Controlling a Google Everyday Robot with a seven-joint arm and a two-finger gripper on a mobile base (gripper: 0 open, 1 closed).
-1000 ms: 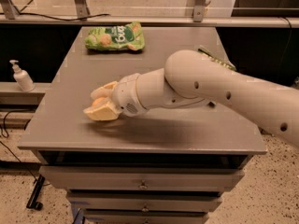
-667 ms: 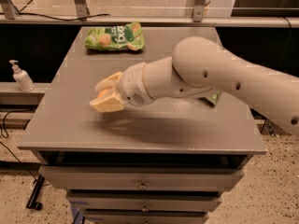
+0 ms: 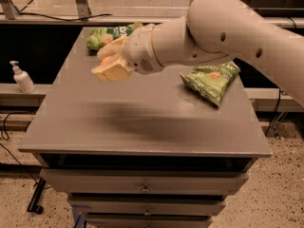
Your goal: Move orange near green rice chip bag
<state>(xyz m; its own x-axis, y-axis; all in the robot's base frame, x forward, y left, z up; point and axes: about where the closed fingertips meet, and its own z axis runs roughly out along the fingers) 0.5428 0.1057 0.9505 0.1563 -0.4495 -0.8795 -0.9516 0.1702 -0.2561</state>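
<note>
My gripper (image 3: 110, 61) hangs above the grey table (image 3: 142, 122), over the middle of its left side. Its pale fingers (image 3: 113, 70) are shut on the orange (image 3: 107, 60), of which only a small orange patch shows between them. The green rice chip bag (image 3: 100, 36) lies at the table's far edge, well beyond the gripper, and the gripper and wrist hide its right part. The orange is held in the air, well short of that bag.
A darker green potato chips bag (image 3: 213, 79) lies on the table's right side under my arm. A white pump bottle (image 3: 22, 78) stands on a ledge to the left. Drawers (image 3: 142, 186) sit below the table's front edge.
My arm has lifted and shifted slightly, carrying the orange higher above the table. The potato chips bag has come into view.
</note>
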